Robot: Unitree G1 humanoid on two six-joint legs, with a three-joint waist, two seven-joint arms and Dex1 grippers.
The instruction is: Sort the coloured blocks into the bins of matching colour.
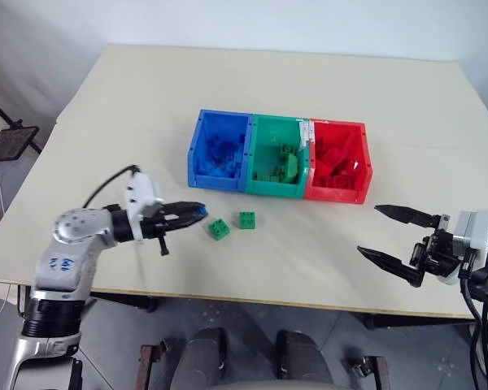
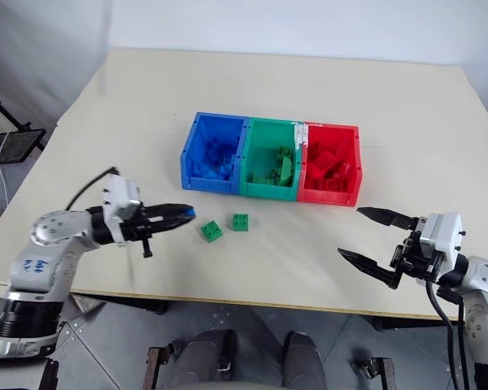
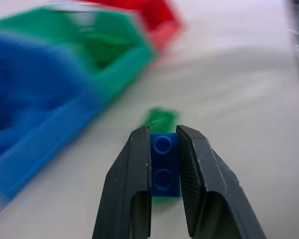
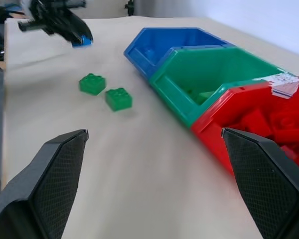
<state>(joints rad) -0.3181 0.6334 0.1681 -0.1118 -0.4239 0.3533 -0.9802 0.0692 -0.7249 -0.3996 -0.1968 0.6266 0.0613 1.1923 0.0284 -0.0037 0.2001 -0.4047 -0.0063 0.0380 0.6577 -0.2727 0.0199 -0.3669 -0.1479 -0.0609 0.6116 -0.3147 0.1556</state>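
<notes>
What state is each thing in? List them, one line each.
Left hand: shut on the blue block, lifted off the table.
Right hand: open, holding nothing.
Two green blocks: loose on the table, in front of the bins.
Blue bin: holds blue pieces.
Green bin: holds green pieces.
Red bin: holds red pieces.

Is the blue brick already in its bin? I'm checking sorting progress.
No: the blue brick is clamped between the left gripper's fingers above the table, short of the blue bin.
</notes>
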